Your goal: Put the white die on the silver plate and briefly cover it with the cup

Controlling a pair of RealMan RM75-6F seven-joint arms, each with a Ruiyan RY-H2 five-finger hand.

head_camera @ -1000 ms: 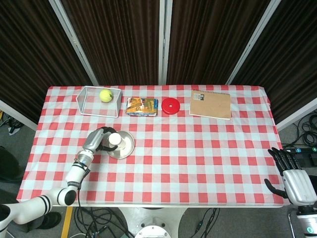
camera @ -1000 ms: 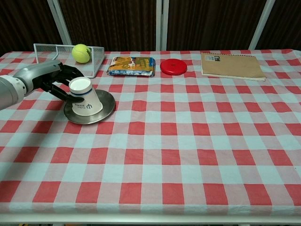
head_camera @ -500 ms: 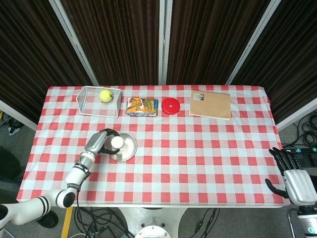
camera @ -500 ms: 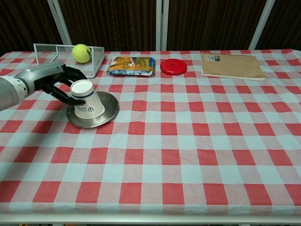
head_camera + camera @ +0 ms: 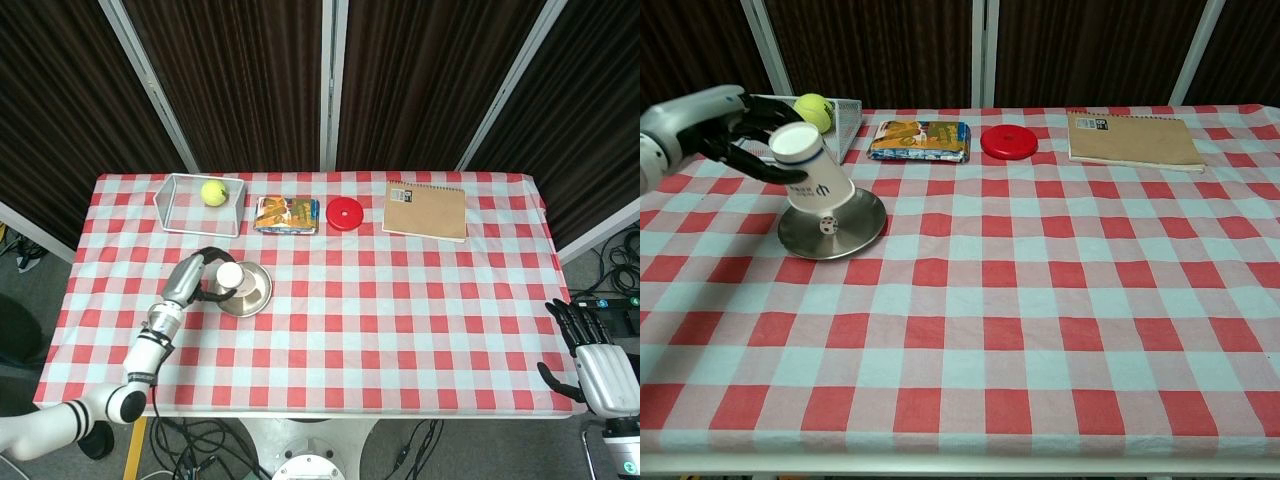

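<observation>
My left hand grips an upside-down white paper cup and holds it tilted above the silver plate. Under the cup's raised rim, the white die shows on the plate. The plate lies on the checked cloth at the left of the table. My right hand hangs open off the table's right front corner, holding nothing, and appears only in the head view.
At the back left a wire basket holds a tennis ball. Along the back lie a snack packet, a red disc and a brown notebook.
My left hand has lifted the cup off the plate and tilted it, so the die underneath now shows. The plate slid slightly right, then back. The right hand stayed put.
</observation>
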